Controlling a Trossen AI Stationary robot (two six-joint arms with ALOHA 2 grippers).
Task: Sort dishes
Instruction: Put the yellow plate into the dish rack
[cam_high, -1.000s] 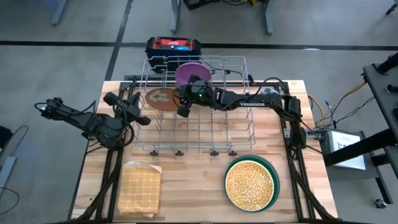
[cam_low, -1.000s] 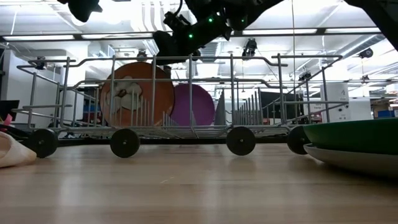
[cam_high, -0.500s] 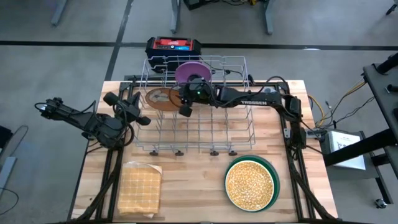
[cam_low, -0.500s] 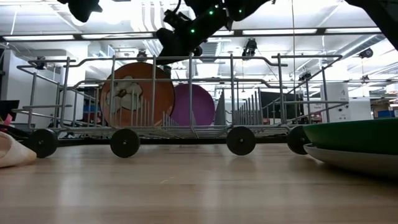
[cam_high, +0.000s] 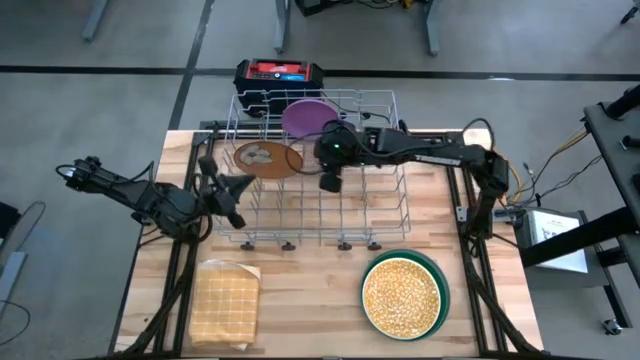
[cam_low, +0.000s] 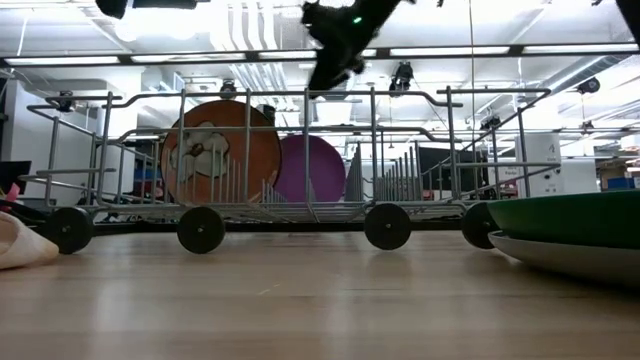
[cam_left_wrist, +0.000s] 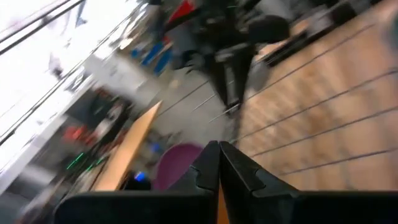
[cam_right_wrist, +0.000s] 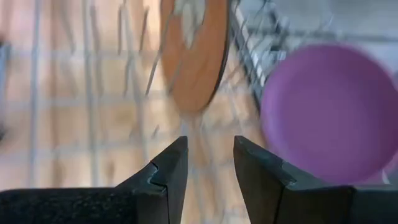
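right gripper: I've pulled it toward 3 o'clock off the brown plate, fingers apart, empty.
left gripper: fingers together, swung inward.
Meaning: brown plate racked; stack next.

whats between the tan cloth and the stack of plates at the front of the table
Nothing: in the high view the tabletop between the tan cloth and the yellow speckled plate topping the stack is bare wood. The wire rack stands farther back.

Grey concrete floor around the wooden table, a red and black box at top centre, long ceiling lights behind.
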